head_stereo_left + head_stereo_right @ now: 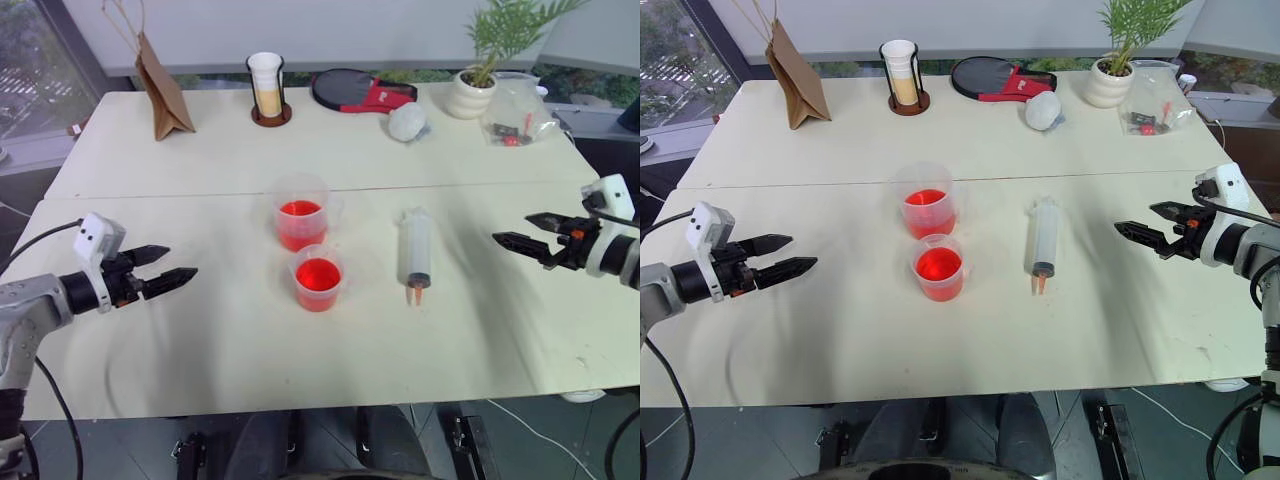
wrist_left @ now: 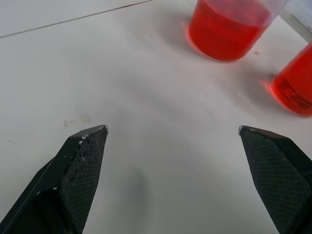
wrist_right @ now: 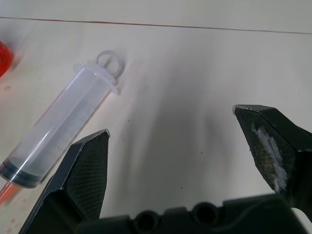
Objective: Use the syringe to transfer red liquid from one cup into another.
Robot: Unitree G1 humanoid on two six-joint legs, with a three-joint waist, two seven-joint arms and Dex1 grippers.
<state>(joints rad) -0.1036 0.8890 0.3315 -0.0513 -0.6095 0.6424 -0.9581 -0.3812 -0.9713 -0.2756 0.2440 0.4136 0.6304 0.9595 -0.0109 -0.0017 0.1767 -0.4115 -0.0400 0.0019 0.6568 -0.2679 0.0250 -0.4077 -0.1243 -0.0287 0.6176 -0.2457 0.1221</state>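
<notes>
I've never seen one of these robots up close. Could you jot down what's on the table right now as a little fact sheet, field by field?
Syringe: syringe lying flat on the table, orange tip toward the robot, plunger pushed in
Taller cup: taller cup partly filled with red liquid
Shorter cup: shorter cup, just in front of the taller one, also holding red liquid
Left end effector: left end effector open, holding nothing, left of the cups
Right end effector: right end effector open, holding nothing, right of the syringe
Back of table: paper bag, potted plant

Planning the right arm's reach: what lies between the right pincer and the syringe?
Nothing: in the head views, bare table separates the open right pincer from the syringe.
</notes>
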